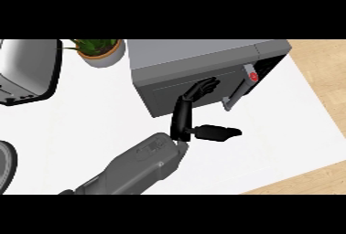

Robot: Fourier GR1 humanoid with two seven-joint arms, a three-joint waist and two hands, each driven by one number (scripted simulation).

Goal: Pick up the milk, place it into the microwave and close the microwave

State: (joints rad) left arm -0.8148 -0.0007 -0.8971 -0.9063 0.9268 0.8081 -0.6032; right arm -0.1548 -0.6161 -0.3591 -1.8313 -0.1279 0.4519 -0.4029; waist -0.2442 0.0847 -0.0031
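Your hand (pixel 192 98) is flat, fingers straight, pressing the microwave (pixel 196 59) door (pixel 189 91), which looks nearly closed. Milk isn't visible; likely inside, can't confirm. Left: finish the push, judging by the gap.

Microwave (pixel 196 64) at counter (pixel 88 123) rear, right of centre. Potted plant (pixel 101 51) just left of it. Toaster (pixel 27 68) at far left. Plate (pixel 5 164) at left edge, nearer front. Left hand (pixel 196 98) against microwave door (pixel 189 89), fingers extended.
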